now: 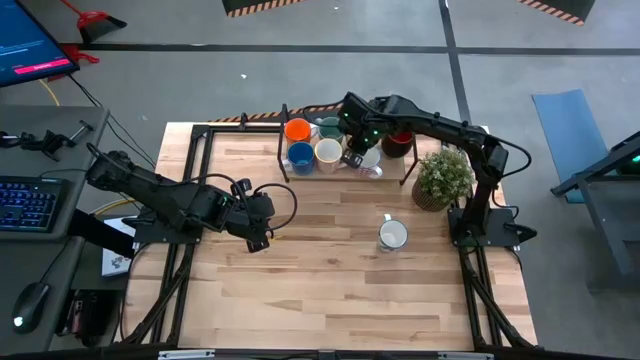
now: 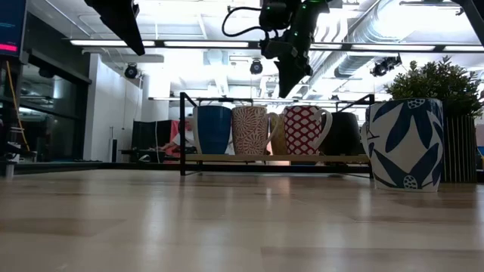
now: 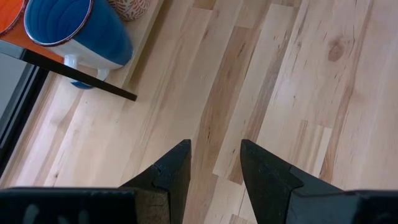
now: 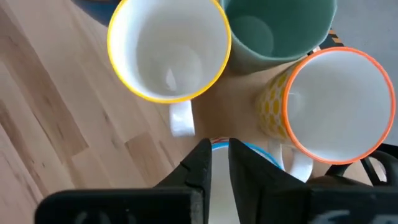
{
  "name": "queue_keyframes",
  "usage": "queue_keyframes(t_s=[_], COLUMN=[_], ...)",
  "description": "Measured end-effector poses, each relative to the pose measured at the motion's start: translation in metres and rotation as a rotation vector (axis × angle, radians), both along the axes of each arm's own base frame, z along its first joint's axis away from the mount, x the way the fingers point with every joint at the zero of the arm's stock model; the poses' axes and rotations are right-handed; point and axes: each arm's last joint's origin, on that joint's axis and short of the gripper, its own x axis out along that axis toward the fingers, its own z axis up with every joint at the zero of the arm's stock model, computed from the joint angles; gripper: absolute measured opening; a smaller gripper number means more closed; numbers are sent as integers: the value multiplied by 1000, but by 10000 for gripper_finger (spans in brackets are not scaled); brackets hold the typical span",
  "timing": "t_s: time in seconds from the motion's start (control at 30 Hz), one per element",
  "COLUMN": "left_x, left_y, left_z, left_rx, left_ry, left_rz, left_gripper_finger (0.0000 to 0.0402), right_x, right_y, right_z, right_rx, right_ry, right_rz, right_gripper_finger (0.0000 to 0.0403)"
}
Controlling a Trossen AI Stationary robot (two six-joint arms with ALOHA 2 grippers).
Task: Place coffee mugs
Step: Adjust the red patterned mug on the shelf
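Orange mug (image 1: 297, 130), teal mug (image 1: 329, 127), blue mug (image 1: 300, 157), cream mug (image 1: 328, 153), dark red mug (image 1: 397, 142) and a pale mug (image 1: 368, 160) grouped upright on the rack, a blue-and-white mug (image 1: 392, 235) set apart on the tabletop, upright.

- You see bright ceiling lights (image 2: 249, 43) glaring in the low view.
- The table (image 1: 330, 290) is evenly lit, with soft shadows.
- Your wrist views look slightly blurred.
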Motion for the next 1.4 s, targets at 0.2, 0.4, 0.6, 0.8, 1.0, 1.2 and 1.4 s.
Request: queue_keyframes(t_s=[0.2,0.4,0.6,0.8,1.0,1.2,1.4], left_x=[0,0,0,0,0,0,0], left_y=[0,0,0,0,0,0,0], left_z=[0,0,0,0,0,0,0], left_rx=[0,0,0,0,0,0,0], left_ry=[0,0,0,0,0,-1,-1], left_rz=[0,0,0,0,0,0,0], left_gripper_finger=[129,129,129,129,129,129,129], right_x=[2,8,10,11,12,11,9], right_y=[4,9,8,8,7,7,8], right_z=[0,-4,-6,-10,-11,-12,-12], right_rx=[-8,-24,-50,-23,-39,-27,-15], right_ry=[9,14,23,33,33,42,64], right_rz=[40,90,108,85,66,75,76], right_gripper_finger=[32,32,32,32,32,32,32])
